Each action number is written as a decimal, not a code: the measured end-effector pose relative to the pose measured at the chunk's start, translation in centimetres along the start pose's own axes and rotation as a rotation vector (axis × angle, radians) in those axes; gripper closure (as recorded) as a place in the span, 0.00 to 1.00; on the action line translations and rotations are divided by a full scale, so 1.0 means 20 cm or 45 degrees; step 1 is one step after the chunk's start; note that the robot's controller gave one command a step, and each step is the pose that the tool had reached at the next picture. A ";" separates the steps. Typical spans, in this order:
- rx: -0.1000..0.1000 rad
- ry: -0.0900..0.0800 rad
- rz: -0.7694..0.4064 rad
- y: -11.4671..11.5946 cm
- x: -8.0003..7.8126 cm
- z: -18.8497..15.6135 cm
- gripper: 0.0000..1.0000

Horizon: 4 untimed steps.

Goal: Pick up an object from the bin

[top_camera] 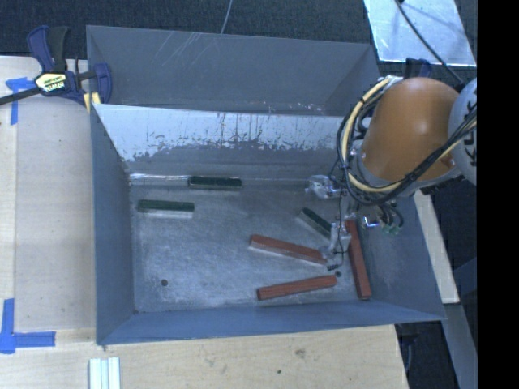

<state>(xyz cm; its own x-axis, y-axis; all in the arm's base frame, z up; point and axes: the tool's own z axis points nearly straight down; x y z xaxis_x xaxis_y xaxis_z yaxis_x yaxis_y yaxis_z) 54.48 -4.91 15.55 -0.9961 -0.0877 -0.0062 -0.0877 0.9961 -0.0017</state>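
Note:
My gripper [337, 245] hangs low in the right part of the bin, below the arm's orange dome. It is right at the right end of a reddish-brown flat bar [285, 250] that lies slanted on the floor. A short dark green bar [314, 219] lies just to its left, and a second reddish-brown bar [358, 264] runs along the right wall close beside it. A third reddish-brown bar [296, 287] lies near the front wall, below the gripper. I see nothing lifted off the floor.
Two more dark green bars lie far left: one [215, 182] along the back wall, one [165, 207] a little in front of it. A small dark speck [165, 282] sits front left. The bin's sloping walls stand close on the right and front.

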 end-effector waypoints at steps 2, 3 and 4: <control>-0.002 0.000 0.105 0.18 -0.10 0.42 1.00; -0.002 0.000 0.106 0.18 -0.10 0.42 1.00; -0.002 0.004 0.105 0.18 -0.10 0.41 1.00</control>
<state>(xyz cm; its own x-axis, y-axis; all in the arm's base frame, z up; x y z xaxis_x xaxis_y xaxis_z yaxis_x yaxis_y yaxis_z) 56.18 -1.08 7.42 -1.0000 -0.0051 -0.0034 -0.0051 1.0000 0.0000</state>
